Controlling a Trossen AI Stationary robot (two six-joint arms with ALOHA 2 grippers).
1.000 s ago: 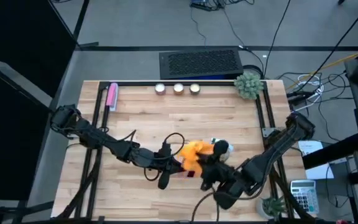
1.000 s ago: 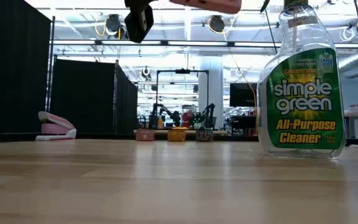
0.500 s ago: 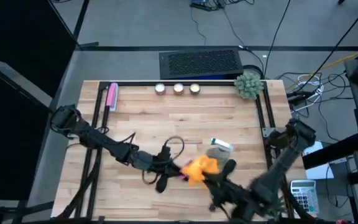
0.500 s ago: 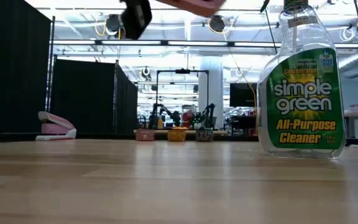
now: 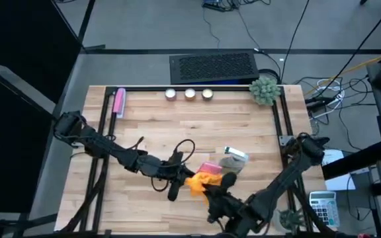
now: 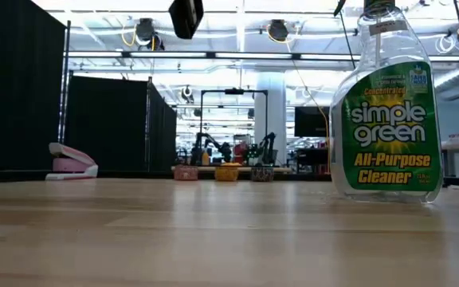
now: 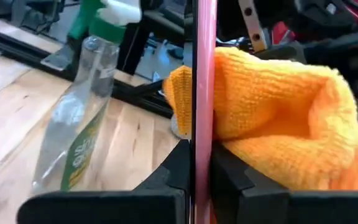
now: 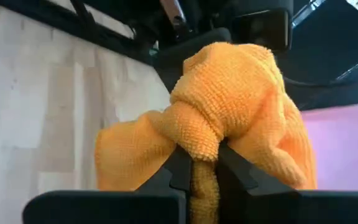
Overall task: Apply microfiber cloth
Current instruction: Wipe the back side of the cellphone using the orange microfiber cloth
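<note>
The orange microfiber cloth point(image 5: 200, 183) hangs bunched above the table's near middle, with my right gripper point(image 5: 211, 192) shut on it. Beside it is a flat pink thing point(image 5: 210, 167) with one dark face, and my left gripper point(image 5: 185, 175) is shut on that. In the left wrist view the pink thing point(image 7: 204, 74) stands edge-on and the cloth point(image 7: 272, 118) lies against its pink face. The right wrist view shows the cloth point(image 8: 229, 106) next to the pink face point(image 8: 347, 143). My left gripper pinches the pink thing between its two fingers, one on each flat face, at one end point(image 7: 202, 163). The thing is lifted clear of the table and runs straight out from the fingers. My right gripper pinches a bunched fold point(image 8: 199, 149) of the cloth between its two fingers, several layers thick. The cloth is lifted clear of the table. Its bulk bulges out past the fingertips and lies against the pink thing.
A Simple Green spray bottle point(image 5: 233, 157) point(image 6: 389, 112) stands just right of both grippers. A pink stapler point(image 5: 118, 102) lies at the far left. Three small round things point(image 5: 189, 94) and a small plant point(image 5: 264, 90) line the far edge.
My right gripper has drawn the cloth toward the table's near edge and a little left, and the right arm has swung that way too. The pink thing's far part, covered by the cloth a second ago, now shows bare from above.
</note>
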